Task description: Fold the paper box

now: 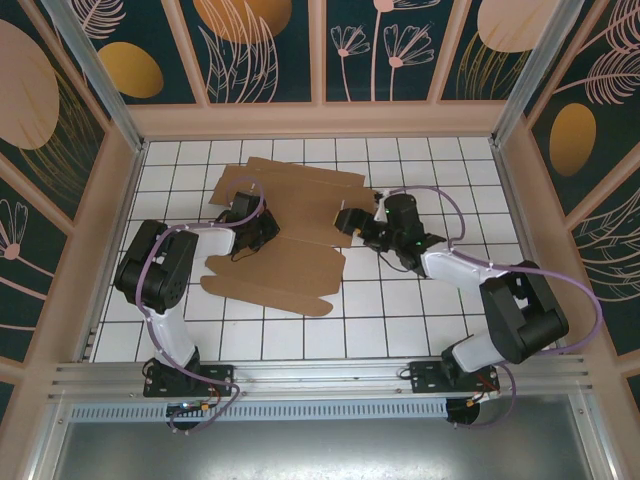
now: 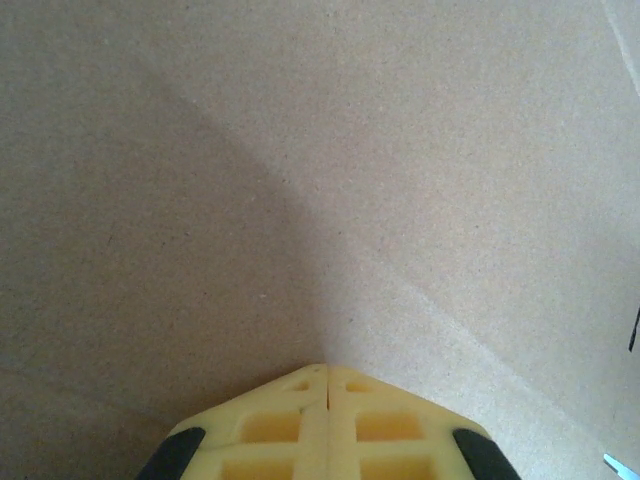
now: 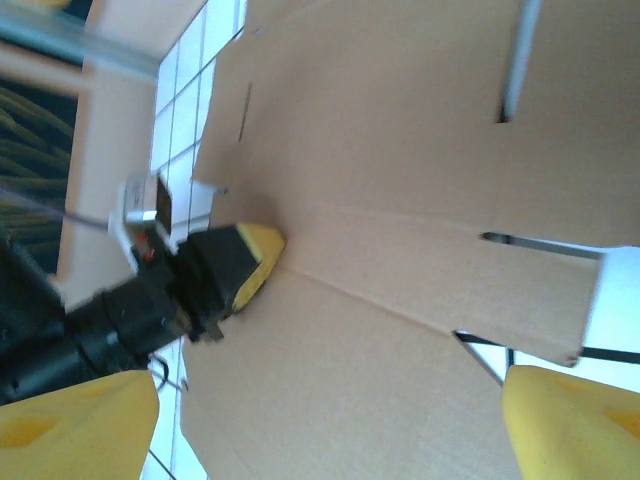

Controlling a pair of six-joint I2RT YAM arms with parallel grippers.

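Note:
The paper box [image 1: 300, 195] is a large brown die-cut sheet lying mostly flat on the white tiled table, with flaps spreading toward the near left [image 1: 280, 275]. My left gripper [image 1: 268, 235] is shut, and its yellow tips [image 2: 327, 372] press on the cardboard [image 2: 300, 180] close to a crease. From the right wrist view the left gripper's yellow tip [image 3: 255, 255] rests on that same crease. My right gripper [image 1: 348, 222] hovers at the sheet's right edge, open wide over the cardboard [image 3: 380, 330], its fingers [image 3: 90, 415] far apart with nothing between them.
The table [image 1: 420, 310] is ringed by wooden walls [image 1: 520, 180] at the back and sides. A metal rail [image 1: 330, 375] runs along the near edge by the arm bases. Cut slots [image 3: 500, 240] and a tab mark the sheet's right side.

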